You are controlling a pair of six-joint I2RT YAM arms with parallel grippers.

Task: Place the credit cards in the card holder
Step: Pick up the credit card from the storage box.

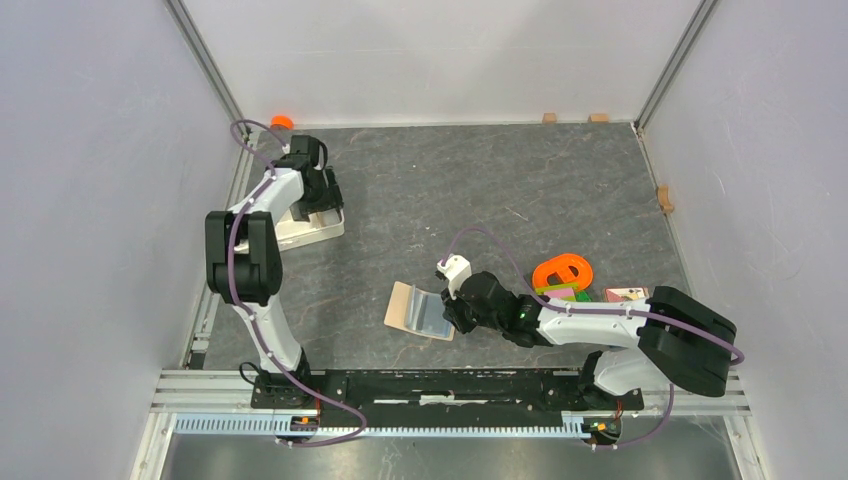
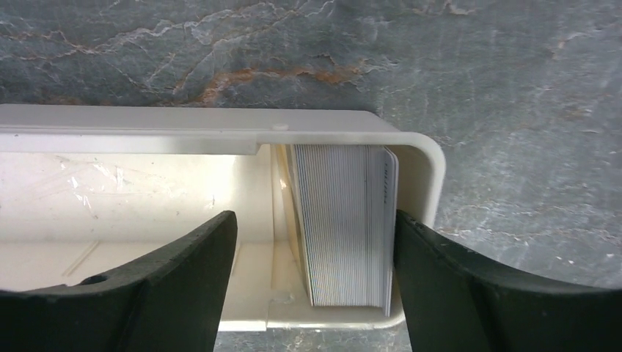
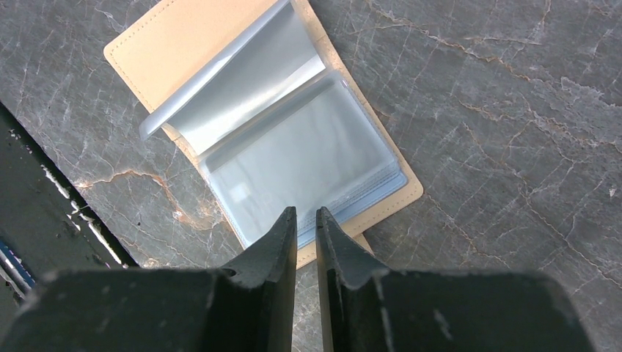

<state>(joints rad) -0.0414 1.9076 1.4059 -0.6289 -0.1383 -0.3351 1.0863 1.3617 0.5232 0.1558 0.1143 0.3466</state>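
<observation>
Left gripper [image 2: 314,220]: wide open, empty, straddling the credit cards [image 2: 345,227] standing on edge in the white tray [image 2: 183,128], at the table's left side.
Right gripper [image 3: 306,216]: nearly closed at the open card holder [image 3: 293,154], toward the near edge; we cannot tell if it grips.
Our move: pinch one end card, not the stack.

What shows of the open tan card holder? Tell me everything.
The tan leather-look card holder lies open and flat on the dark marbled table, with stitching along its edge. Blue-grey see-through pockets fill it, and one leaf curls up. The right gripper, jaws nearly together, sits at one edge; contact is unclear.
</observation>
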